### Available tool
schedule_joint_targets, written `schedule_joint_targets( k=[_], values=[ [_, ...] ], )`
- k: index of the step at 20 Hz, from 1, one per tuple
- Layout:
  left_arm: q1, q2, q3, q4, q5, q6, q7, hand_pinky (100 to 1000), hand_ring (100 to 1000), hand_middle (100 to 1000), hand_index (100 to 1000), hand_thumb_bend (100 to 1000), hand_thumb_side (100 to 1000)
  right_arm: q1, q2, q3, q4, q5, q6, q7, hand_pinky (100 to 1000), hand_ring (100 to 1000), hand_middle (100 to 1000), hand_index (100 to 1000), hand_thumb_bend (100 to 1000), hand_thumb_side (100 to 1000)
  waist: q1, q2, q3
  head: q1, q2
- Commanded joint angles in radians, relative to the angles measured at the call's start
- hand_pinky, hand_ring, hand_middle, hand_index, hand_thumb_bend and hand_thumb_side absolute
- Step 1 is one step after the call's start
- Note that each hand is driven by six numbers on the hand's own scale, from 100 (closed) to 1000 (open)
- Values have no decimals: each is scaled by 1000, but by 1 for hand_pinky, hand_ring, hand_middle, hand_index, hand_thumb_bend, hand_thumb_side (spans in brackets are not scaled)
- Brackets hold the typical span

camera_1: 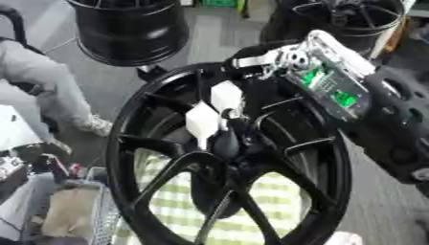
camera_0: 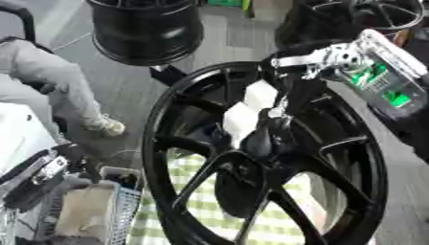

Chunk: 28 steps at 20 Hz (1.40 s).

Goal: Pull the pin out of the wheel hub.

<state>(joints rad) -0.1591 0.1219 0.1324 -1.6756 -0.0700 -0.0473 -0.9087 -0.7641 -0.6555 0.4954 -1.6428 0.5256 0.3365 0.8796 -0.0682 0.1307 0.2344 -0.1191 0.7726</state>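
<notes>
The black wheel hub (camera_0: 268, 158) lay flat, filling the view, its spokes facing the camera so the centre could be reached from above. The right hand (camera_1: 231, 139) came in from about one o'clock and reached down onto that centre, apparently where the pin sat; the pin itself I could not make out. Whether its fingers were spread or pinching I could not tell, dark against dark. The left hand showed at the lower left.
</notes>
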Motion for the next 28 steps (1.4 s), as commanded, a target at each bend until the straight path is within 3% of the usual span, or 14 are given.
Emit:
schedule_joint_targets(
  k=[1, 11, 18, 23, 25, 28],
  values=[
    [-14, 9, -3, -20, 2, 0, 2, 607, 486, 643, 741, 100, 882, -16, -8, -3, 2, 6, 10, 9, 648, 439, 813, 903, 317, 327, 7, -10, 1, -4, -3],
    [-14, 11, -5, -19, 2, -1, 2, 608, 487, 644, 742, 100, 883, -25, 0, 0, -14, -9, 4, -18, 617, 395, 719, 807, 300, 318, 6, -10, 1, -4, -3],
    [-13, 12, -6, -18, 2, -1, 2, 608, 487, 644, 742, 100, 885, -36, 13, -4, -21, -42, 17, -89, 533, 300, 490, 605, 209, 323, 6, -11, 2, -6, -3],
    [-12, 12, -8, -18, 1, 0, 2, 608, 487, 644, 741, 100, 887, -54, 19, -8, -16, -53, 26, -124, 505, 267, 432, 545, 187, 320, 4, -12, 2, -8, -3],
    [-11, 13, -9, -18, 1, 1, 2, 608, 488, 644, 741, 100, 888, -59, 19, -11, -20, -54, 28, -129, 506, 272, 456, 571, 207, 324, 4, -12, 2, -8, -3],
    [-11, 13, -9, -18, 1, 2, 2, 608, 488, 644, 741, 100, 888, -58, 11, -10, -40, -61, 26, -120, 545, 323, 633, 742, 299, 356, 2, -12, 2, -6, -3]
  ],
)
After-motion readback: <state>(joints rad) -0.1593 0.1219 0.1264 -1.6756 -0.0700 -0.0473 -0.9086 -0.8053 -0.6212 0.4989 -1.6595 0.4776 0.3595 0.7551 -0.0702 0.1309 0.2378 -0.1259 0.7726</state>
